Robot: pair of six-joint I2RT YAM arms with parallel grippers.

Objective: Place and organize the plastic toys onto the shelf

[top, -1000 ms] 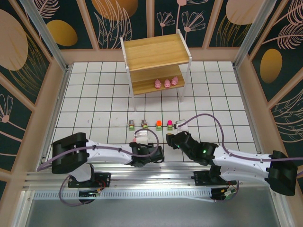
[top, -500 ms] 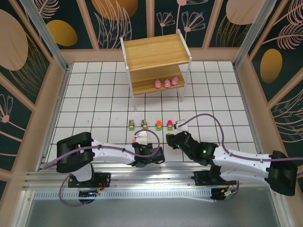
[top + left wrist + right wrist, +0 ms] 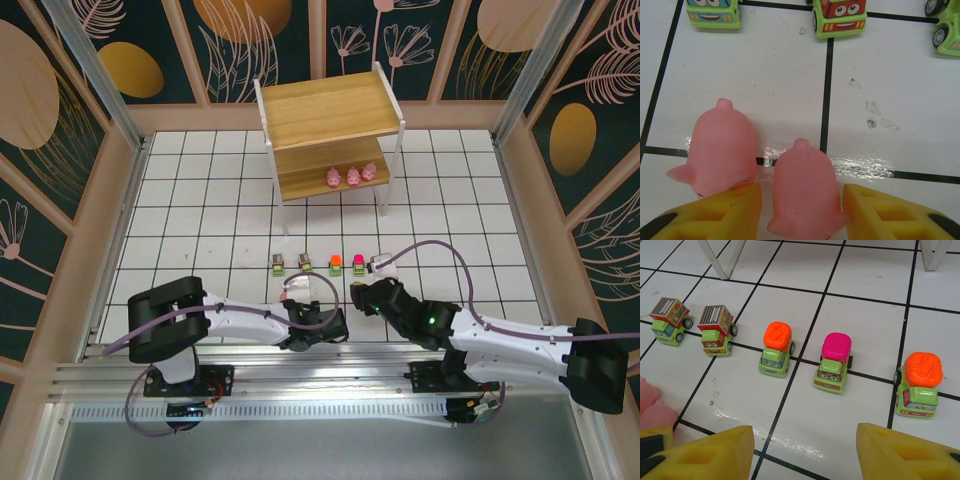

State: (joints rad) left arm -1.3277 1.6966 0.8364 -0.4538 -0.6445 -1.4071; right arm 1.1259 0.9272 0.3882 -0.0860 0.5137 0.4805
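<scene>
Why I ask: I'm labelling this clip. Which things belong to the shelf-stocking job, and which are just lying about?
Job: two-tier wooden shelf, white frame; three pink plastic pigs on its lower board; two rounded pink pigs off it; five green plastic trucks.
Other: white gridded tabletop; leaf-patterned wall panels.

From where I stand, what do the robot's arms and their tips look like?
The left arm and right arm are white tubes with bulky black joints; a thin purplish cable loops along each. A small green light glows on the right one. The left end effector and right end effector carry blocky yellow fingers with moulded recesses.
</scene>
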